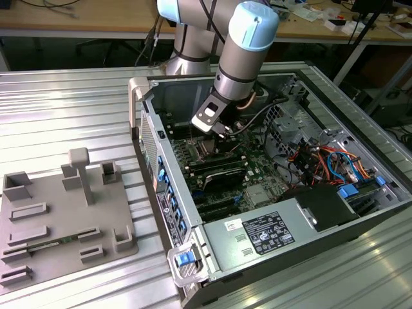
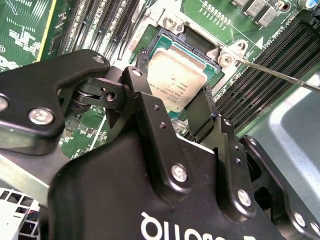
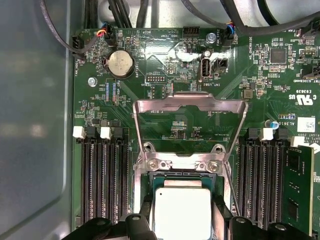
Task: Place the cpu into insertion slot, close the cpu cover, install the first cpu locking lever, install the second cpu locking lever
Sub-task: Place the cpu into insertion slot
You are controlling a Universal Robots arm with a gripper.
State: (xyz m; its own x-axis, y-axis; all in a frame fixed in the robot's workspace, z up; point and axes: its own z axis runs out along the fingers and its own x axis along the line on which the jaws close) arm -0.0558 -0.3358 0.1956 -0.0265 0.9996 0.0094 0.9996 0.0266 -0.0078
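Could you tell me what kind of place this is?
Probably a robotics laboratory or workshop. A robot arm reaches into an open computer case on a ribbed metal table, its fingers closed on the cpu, and cluttered wooden workbenches stand behind.

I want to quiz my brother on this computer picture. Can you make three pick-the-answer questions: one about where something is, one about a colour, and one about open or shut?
1. Where is the cpu?
A) in the pincer, over the insertion slot
B) on a chair
C) in a person's hand

2. What colour is the circuit board?
A) red
B) green
C) white

3. How is the cpu cover?
A) shut flat over the slot
B) missing
C) swung open

Answers:
1 A, the pincer grips the chip by two edges above the slot.
2 B, the board is green all round the slot.
3 C, the frame is hinged back, clear of the slot.
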